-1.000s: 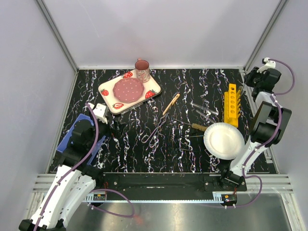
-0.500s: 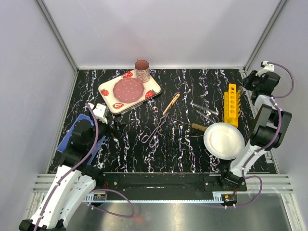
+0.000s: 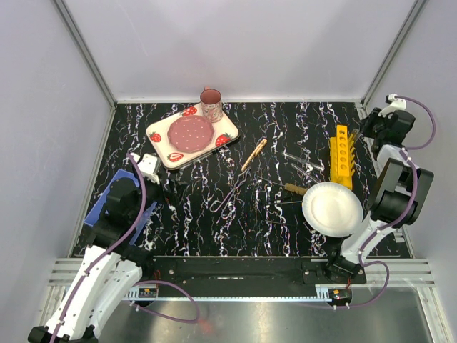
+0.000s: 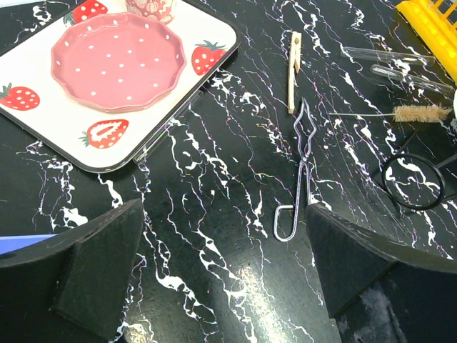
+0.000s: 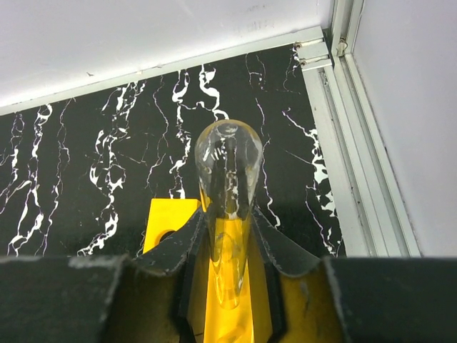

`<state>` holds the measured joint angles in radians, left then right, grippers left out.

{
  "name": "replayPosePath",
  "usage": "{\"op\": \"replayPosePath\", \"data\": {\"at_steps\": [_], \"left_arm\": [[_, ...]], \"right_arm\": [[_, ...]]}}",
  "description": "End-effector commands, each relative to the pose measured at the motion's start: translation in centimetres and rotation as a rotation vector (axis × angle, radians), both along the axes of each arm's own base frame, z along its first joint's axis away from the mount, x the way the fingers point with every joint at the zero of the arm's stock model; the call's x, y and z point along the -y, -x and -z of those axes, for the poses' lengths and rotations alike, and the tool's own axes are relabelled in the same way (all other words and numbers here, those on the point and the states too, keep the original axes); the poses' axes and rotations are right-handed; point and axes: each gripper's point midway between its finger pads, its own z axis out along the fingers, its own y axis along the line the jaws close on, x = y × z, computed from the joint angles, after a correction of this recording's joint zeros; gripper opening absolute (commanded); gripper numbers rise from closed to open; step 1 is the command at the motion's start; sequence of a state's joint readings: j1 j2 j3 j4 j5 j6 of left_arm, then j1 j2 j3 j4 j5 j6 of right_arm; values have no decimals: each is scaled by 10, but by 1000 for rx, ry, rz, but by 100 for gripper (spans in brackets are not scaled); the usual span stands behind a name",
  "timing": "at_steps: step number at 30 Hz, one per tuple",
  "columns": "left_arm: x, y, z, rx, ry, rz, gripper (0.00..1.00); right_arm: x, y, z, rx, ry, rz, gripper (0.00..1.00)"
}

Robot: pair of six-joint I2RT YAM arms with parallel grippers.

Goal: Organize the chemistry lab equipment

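My right gripper (image 3: 369, 129) is shut on a clear glass test tube (image 5: 228, 179) and holds it over the far end of the yellow test tube rack (image 3: 343, 153), which also shows in the right wrist view (image 5: 166, 220). Two more test tubes (image 3: 300, 161) lie left of the rack and show in the left wrist view (image 4: 389, 61). A bent wire tong (image 3: 230, 194) (image 4: 300, 171), a wooden peg (image 3: 253, 153) (image 4: 293, 61) and a wire-handled brush (image 3: 291, 189) (image 4: 421, 113) lie mid-table. My left gripper (image 4: 225, 271) is open and empty, near the tong's looped end.
A round white plate (image 3: 332, 209) sits at the near right, touching the rack's near end. A strawberry tray (image 3: 158, 150) with a pink dish and mug (image 3: 211, 105) stands at the far left. A black ring (image 4: 412, 181) lies by the brush. A blue pad (image 3: 100, 204) lies under the left arm.
My right wrist has shifted slightly at the far end of the rack, with the test tube in it. The left arm has not moved.
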<state>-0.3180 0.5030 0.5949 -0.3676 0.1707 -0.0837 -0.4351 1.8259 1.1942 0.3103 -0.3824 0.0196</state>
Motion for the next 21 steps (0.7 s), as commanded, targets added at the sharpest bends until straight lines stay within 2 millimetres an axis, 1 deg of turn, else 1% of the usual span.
{"op": "replayPosePath", "data": {"at_steps": [1,10,14,16,21], "left_arm": [[3,-1,-15,59,13,23,99],[4,0,-16,63,15,24,99],[3,0,-17,66,15,23,99],[3,0,-18,71,16,20,99],[3,1,-18,73,18,23,99]], "right_arm": [[1,3,-40,94,59,0,29],[-3,12,-42,95,91,-14,30],[-6,17,-37,85,92,-20,31],[-7,19,-38,86,94,-21,31],[-9,24,-30,75,95,-23,33]]}}
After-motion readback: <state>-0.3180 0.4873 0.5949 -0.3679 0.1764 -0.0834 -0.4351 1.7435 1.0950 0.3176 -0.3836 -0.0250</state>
